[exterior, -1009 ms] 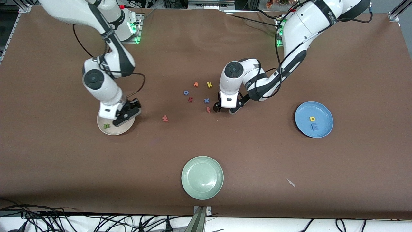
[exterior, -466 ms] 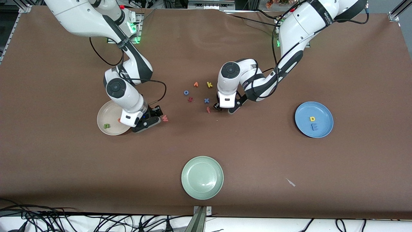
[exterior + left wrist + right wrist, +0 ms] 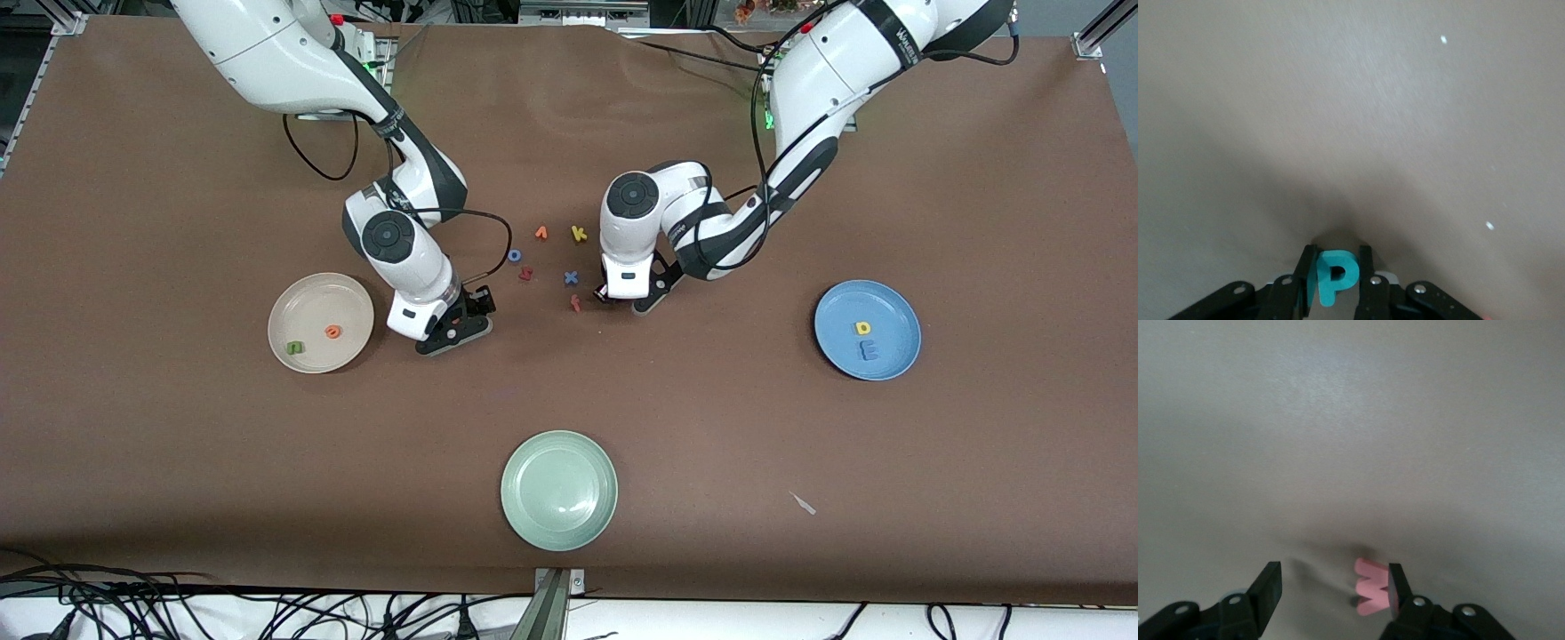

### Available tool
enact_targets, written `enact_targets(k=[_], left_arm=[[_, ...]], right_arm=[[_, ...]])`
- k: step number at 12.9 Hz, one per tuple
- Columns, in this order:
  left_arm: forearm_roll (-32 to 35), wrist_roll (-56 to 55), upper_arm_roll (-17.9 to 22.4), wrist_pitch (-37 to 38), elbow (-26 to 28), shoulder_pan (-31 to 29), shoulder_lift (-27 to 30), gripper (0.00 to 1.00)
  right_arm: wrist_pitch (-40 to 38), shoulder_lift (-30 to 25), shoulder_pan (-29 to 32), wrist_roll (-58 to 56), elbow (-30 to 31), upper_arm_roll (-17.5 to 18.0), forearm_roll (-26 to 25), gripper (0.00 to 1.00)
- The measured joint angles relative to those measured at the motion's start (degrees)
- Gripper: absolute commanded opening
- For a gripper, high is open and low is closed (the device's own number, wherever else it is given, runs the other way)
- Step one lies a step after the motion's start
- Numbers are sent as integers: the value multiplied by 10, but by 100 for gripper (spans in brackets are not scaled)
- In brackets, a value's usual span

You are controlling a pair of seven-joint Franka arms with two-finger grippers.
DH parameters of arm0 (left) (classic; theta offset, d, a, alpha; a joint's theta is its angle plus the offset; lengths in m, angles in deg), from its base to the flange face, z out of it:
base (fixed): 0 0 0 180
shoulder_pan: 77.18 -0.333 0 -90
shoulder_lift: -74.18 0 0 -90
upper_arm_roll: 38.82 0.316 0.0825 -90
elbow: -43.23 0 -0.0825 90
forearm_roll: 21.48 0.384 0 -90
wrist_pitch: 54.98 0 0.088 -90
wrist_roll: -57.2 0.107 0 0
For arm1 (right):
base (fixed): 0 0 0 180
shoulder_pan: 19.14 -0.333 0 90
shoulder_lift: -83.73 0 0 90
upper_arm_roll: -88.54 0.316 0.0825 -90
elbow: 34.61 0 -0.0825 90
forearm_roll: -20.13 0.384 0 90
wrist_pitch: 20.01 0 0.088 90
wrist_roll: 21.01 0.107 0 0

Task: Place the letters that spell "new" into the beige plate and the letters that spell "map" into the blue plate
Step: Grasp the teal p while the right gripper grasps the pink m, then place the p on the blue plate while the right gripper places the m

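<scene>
In the left wrist view the teal p stands upright between the fingers of my left gripper, which is shut on it. That gripper is low at the table beside the loose letters. My right gripper is open around the pink w, which lies on the cloth against one finger. It sits between the beige plate and the loose letters. The green n and orange e lie in the beige plate. The yellow a and blue m lie in the blue plate.
Loose letters lie mid-table: blue o, orange v, yellow k, dark red s, blue x and a red letter. A pale green plate stands near the front edge, a small scrap toward the left arm's end.
My right gripper has moved from over the beige plate to the w, and the orange e now shows in the plate. My left gripper has shut on the p.
</scene>
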Motion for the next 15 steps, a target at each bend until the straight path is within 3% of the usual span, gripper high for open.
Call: enact_targets(k=[4,7,10,13,15], left_arm=[[-70,203,5,148,-67,-16,1,0],[-102,398,4,232,-101,-72,8,0],[-110,568,3,271,-106,-141,27,0],[-111,724,4,310,-107,-204,49,0],[-111,828,5,322,-107,-251,54,0]], right_arm=[[6,2,1,0,1,-13,-11,73],[52,14,-2,0,17,-13,-11,70],[64,18,-5,0,21,-16,-11,43],[65,13,-5,0,21,-18,-11,4],[58,4,-6,-8,21,-30,-13,5]])
